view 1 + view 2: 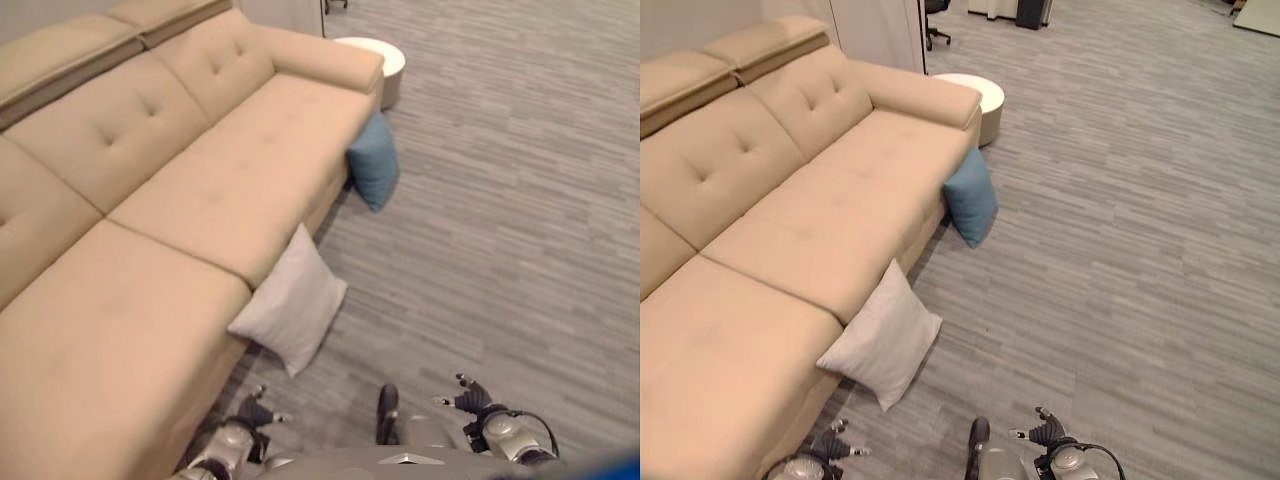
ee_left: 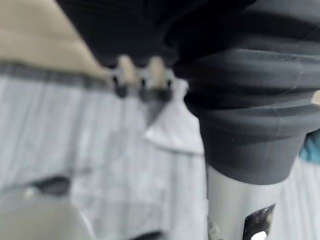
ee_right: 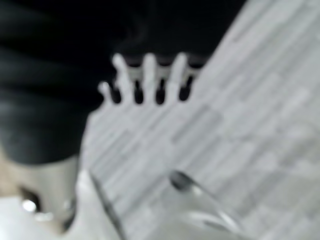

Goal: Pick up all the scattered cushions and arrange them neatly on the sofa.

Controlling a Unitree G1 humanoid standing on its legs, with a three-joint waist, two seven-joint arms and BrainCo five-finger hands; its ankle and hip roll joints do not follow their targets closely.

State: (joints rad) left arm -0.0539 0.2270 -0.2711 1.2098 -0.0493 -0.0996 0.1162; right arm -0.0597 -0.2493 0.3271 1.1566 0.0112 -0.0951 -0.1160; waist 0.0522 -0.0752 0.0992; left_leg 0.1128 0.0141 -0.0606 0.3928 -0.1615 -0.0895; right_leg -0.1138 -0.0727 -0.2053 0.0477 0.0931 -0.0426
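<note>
Cushions: two of them, both were on the floor, none up on the seat
White cushion point(image 1: 291, 310): leaned tilted against the sofa's front edge, about halfway along, one corner down on the floor, closest to the robot
Blue cushion point(image 1: 374, 160): stood propped against the sofa front near the far armrest, well apart from the white one
Sofa point(image 1: 150, 200): long beige one with tufted back, ran along the left side
Round table point(image 1: 385, 55): small white thing just past the far armrest
Floor point(image 1: 500, 200): grey striped carpet
Left hand point(image 1: 256, 412): hung low near the sofa's near end, fingers straight and relaxed in its wrist view, held nothing
Right hand point(image 1: 470, 398): low over the carpet, fingers spread out straight, held nothing either
</note>
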